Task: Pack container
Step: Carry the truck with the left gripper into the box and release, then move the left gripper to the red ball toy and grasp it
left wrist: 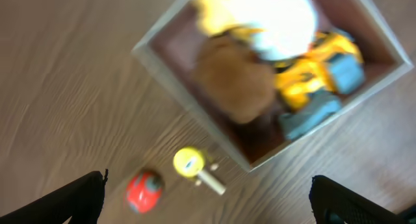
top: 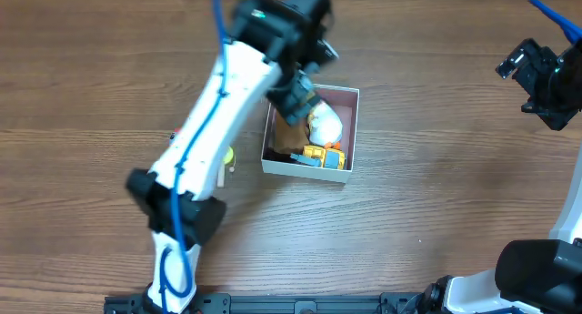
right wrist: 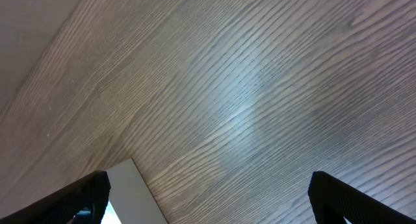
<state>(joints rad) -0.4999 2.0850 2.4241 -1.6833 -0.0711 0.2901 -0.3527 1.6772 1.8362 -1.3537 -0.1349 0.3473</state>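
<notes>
- Overhead view: the container (top: pixel 356 123), a square box with white walls, lies just above centre on the tabletop (top: pixel 436 214). The left arm (top: pixel 209 123) crosses the frame diagonally from the lower left and hides the box's upper-left corner.
- The left tool (top: pixel 297 97) hangs over the upper-left part of the container, above the toys. This view does not show whether it touches them.
- Left wrist view only: the left tool's fingers (left wrist: pixel 65 201) stand wide apart at the lower corners, released, with nothing between them. The blurred container fills the upper right of the frame.
- Contents, pressed together: a white plush (left wrist: pixel 276 19), a brown plush (left wrist: pixel 234 78) and a yellow-and-blue toy vehicle (left wrist: pixel 318 74).
- The left wrist view also shows a red toy (left wrist: pixel 144 190) and a yellow disc with a white peg (left wrist: pixel 188 162) on the tabletop near the container's wall. Overhead, part of the yellow disc, its white peg and a bit of the red toy show beside the arm.
- The right tool (top: pixel 546 77) sits at the upper right edge, well apart from the container. In the right wrist view its fingers are spread and released over wood grain. A white flat-edged thing (right wrist: pixel 130 191) at lower left cannot be identified.
- Room: unbroken wood grain runs right of and below the container.
</notes>
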